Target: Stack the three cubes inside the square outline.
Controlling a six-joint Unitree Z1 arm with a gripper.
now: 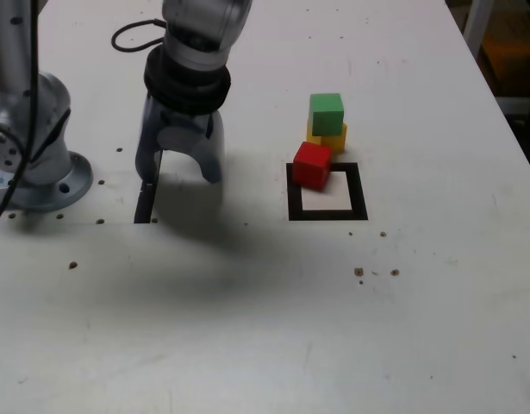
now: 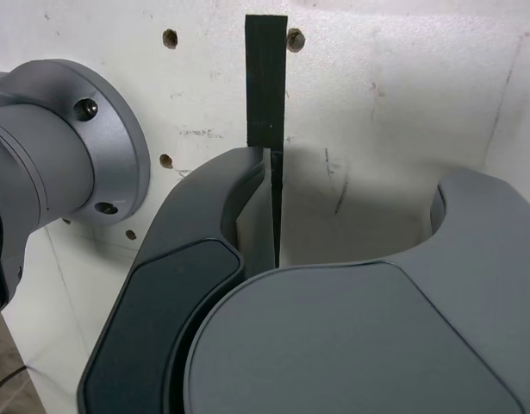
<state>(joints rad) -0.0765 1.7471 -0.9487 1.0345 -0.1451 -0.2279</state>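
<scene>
grey gripper [image 1: 180, 168] fingers spread, empty, left-centre | small red cube [image 1: 313, 164] on black square outline [image 1: 327, 211] upper-left corner | next: approach red cube squarely, recentre inside

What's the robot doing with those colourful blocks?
Right now the robot's gripper is open and holds nothing. It hangs over a thin black strip on the white table, away from the blocks. The green block sits on the yellow block, just outside the black square. The red block rests on the square's corner, partly over its border.
</scene>
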